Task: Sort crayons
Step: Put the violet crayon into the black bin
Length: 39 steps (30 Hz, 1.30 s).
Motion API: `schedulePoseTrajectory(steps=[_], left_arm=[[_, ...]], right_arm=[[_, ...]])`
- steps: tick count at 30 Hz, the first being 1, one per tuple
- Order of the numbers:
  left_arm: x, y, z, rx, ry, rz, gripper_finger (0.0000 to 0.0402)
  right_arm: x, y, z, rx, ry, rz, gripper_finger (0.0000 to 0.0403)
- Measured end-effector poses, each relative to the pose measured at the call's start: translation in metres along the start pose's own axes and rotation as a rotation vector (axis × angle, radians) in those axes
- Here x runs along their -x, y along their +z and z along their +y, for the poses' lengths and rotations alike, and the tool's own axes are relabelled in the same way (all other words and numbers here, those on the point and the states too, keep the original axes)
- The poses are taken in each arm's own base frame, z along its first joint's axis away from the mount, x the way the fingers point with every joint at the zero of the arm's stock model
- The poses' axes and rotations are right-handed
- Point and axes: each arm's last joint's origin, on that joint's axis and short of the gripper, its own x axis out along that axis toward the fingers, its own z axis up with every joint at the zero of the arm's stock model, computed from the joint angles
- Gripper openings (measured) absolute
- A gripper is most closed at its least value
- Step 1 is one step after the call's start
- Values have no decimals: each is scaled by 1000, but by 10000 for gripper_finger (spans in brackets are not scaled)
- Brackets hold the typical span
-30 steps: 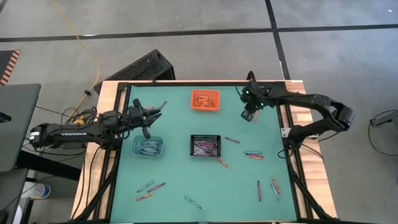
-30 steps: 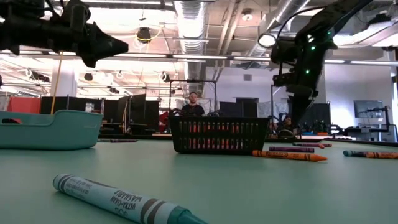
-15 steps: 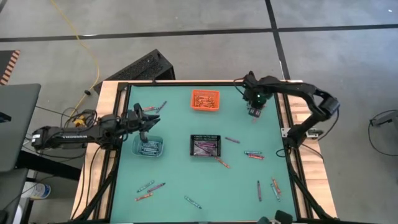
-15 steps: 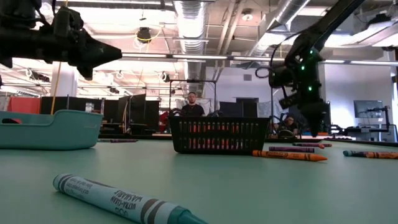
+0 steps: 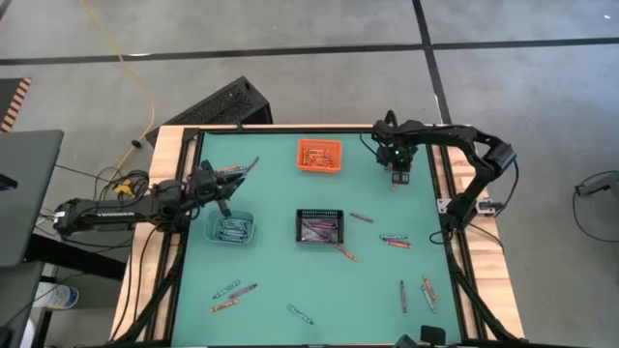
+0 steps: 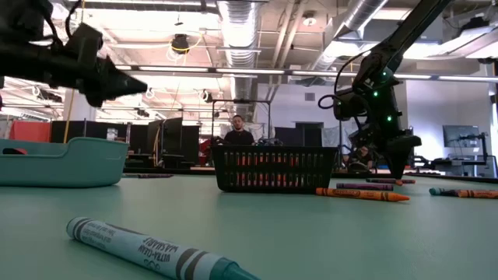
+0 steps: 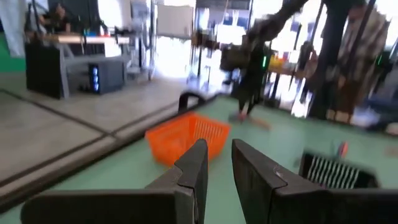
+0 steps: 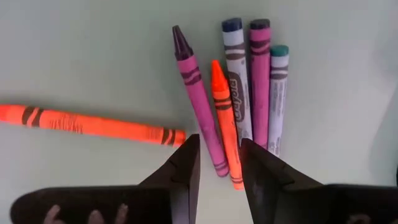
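Observation:
A cluster of crayons lies at the table's far right: a pink one [image 8: 198, 99], an orange one [image 8: 225, 121], a white-wrapped one [image 8: 235, 74], a magenta one [image 8: 260, 81] and a teal one [image 8: 277, 93], with a red-orange one [image 8: 87, 122] beside them. My right gripper [image 8: 221, 165] [image 5: 399, 176] points down just over them, open, one finger on either side of the near ends of the pink and orange crayons. My left gripper [image 7: 217, 177] [image 5: 235, 177] hangs level above the table's left side, its fingers a narrow gap apart with nothing between.
An orange bin [image 5: 319, 155] stands at the far middle, a black bin [image 5: 320, 227] at the centre and a teal bin [image 5: 230, 229] at the left. Loose crayons lie at the right [image 5: 395, 239], near right [image 5: 426, 290] and near left [image 5: 232, 290]. A person [image 6: 237, 132] sits beyond the table.
My right gripper has come down toward the crayon cluster at the far right, rolling about its own line and tipping to point steeply down. My left gripper has sunk a little over the table's left side. No crayon has moved.

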Motion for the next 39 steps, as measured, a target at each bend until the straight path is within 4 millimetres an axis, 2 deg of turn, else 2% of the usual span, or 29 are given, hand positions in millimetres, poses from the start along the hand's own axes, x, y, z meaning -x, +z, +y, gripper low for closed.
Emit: schedulePoseTrajectory(steps=[8, 13, 27, 34, 39], left_arm=[[3, -26, 3, -147, 10, 259, 61], [3, -28, 2, -219, -25, 303, 61], [3, -29, 2, -221, -24, 322, 61], [3, -29, 2, -221, -24, 324, 61], [3, -29, 2, -217, -23, 324, 61]], right_arm=[[23, -5, 8, 10, -27, -66, 111], [30, 1, 12, 60, -16, -154, 111], [13, 12, 12, 162, 66, -179, 111], [7, 16, 11, 183, 43, -206, 111], [2, 14, 12, 160, 96, -233, 111]])
